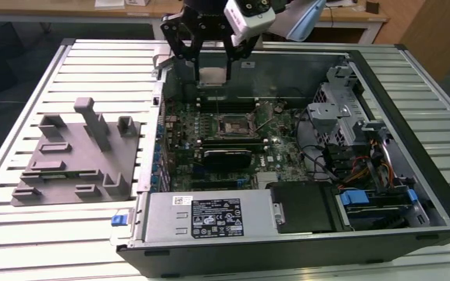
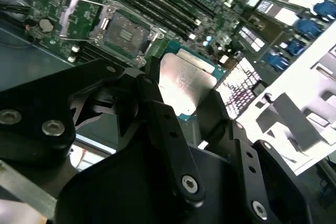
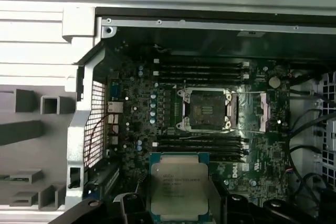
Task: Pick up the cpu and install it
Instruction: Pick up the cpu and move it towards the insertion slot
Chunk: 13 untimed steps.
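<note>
- Step in hand is judged to be the carry: the cpu (image 3: 178, 188) is clamped by its edges in the gripper (image 1: 212, 73) and held clear of the motherboard (image 1: 209, 132).
- In the exterior view, the chip is seen at about 11 o'clock of the CPU socket (image 1: 235, 124), above the far end of the PC case (image 1: 412, 134).
- The socket is seen empty, with its load plate (image 3: 262, 111) swung open beside it.
- The grey fixture (image 1: 77, 155) is seen outside the case, at its 9 o'clock.
- Install is not yet done. Centring over the socket, a level chip, matched orientation and a gentle descent are judged to be required.
</note>
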Available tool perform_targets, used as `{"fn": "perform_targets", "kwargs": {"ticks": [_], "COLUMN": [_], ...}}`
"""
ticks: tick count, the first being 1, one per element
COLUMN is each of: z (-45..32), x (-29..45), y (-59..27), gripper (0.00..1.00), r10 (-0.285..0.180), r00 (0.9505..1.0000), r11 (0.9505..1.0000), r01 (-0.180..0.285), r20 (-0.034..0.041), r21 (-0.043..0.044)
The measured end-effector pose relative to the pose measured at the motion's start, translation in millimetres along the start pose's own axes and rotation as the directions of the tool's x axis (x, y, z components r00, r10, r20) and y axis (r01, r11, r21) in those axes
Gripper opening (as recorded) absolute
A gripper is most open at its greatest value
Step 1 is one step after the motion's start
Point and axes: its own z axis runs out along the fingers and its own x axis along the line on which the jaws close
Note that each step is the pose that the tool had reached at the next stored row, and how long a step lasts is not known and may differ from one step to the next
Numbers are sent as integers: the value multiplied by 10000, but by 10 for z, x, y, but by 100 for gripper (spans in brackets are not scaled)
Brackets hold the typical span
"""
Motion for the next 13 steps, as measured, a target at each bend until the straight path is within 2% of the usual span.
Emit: {"fn": "perform_targets", "kwargs": {"ticks": [9, 13], "z": [23, 29], "x": [-201, -272], "y": [136, 165], "gripper": [53, 53], "r10": [0, 1], "r00": [10000, 10000], "r11": [10000, 10000], "r01": [0, -1], "r20": [0, 0], "r21": [-1, -1]}}
